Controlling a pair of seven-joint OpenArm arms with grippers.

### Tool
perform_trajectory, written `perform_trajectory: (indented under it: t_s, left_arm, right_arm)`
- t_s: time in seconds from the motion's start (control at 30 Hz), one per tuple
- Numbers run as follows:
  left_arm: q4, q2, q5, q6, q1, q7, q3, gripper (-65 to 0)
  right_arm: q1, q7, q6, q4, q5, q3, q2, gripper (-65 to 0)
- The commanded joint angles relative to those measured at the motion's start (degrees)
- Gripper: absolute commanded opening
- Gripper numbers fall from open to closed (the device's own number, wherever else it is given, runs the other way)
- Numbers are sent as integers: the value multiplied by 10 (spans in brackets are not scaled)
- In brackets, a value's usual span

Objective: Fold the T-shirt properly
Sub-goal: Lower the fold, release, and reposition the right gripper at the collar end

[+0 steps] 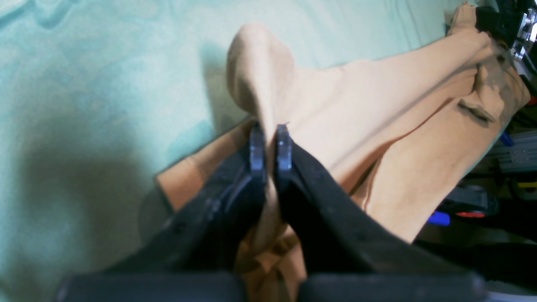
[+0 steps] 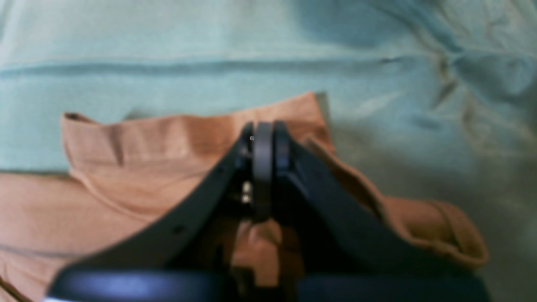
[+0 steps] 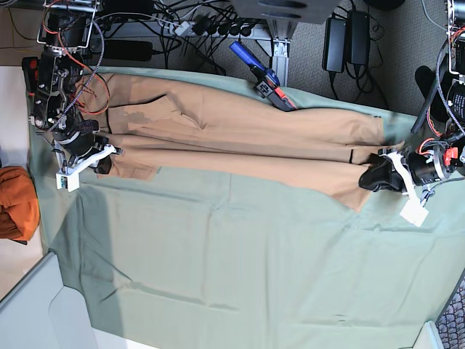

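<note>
The light tan T-shirt (image 3: 240,131) lies stretched in a long band across the far part of the table, folded lengthwise. My left gripper (image 3: 370,178) is at the band's right end, shut on the T-shirt; in the left wrist view the fabric (image 1: 377,105) runs up between the closed fingertips of the left gripper (image 1: 270,142). At the left end, my right gripper (image 3: 105,156) pinches the shirt's near corner. In the right wrist view the right gripper (image 2: 264,138) is shut, with T-shirt cloth (image 2: 147,167) bunched under and between its fingers.
A sage-green cloth (image 3: 232,262) covers the table. A bunched orange cloth (image 3: 14,203) sits off the left edge. A blue-handled tool (image 3: 261,73) rests at the shirt's far edge, with cables and power bricks (image 3: 345,36) behind. A pale bin (image 3: 36,305) stands front left.
</note>
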Motion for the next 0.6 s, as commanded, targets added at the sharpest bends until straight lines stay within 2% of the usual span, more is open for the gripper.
perform_trajectory:
  t_s: [0.0,0.2,0.47,0.57]
  left_arm:
    - [10,-8,-10,-10,-8,-9,-4,-650]
    - [10,-8,-10,-10,-8,-10,-4,-650]
    - [10,-8,-10,-10,-7,-8,-4,-650]
    - [10,-8,-10,-10,-8,-8,-4,-650]
  right_arm:
    - [9,9,55,7,3,4,13,-650]
    - [-19,4,55,47,35,27,12,-650]
    - [-129,0,55,185,46,112,13,-650]
    - [-166,0,55,210,67,135,12,-650]
